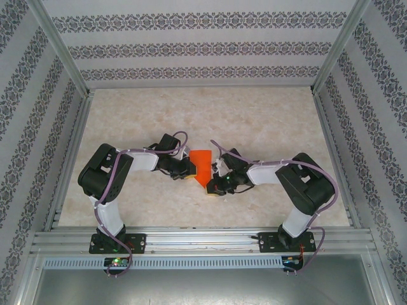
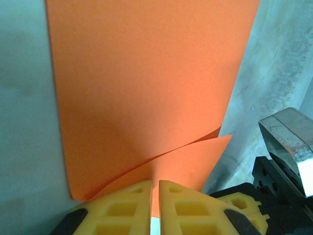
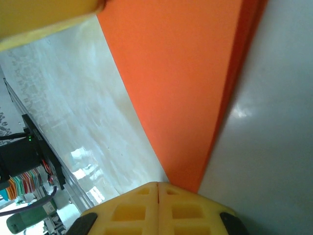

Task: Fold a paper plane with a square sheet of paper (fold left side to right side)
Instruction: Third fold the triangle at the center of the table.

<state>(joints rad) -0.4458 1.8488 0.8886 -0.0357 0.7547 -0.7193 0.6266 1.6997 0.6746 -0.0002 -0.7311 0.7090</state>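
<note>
Marbled tabletop (image 1: 254,121) carries the folded orange paper (image 1: 202,162) near its centre. At the paper's 9 o'clock the left hand (image 1: 189,170) pinches its edge. At 5 o'clock the right hand (image 1: 215,186) is clenched by its corner.

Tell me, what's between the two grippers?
The paper, partly folded, fills the gap in the top view. The left gripper is shut on its edge; the right gripper, shut, sits at a corner.
</note>
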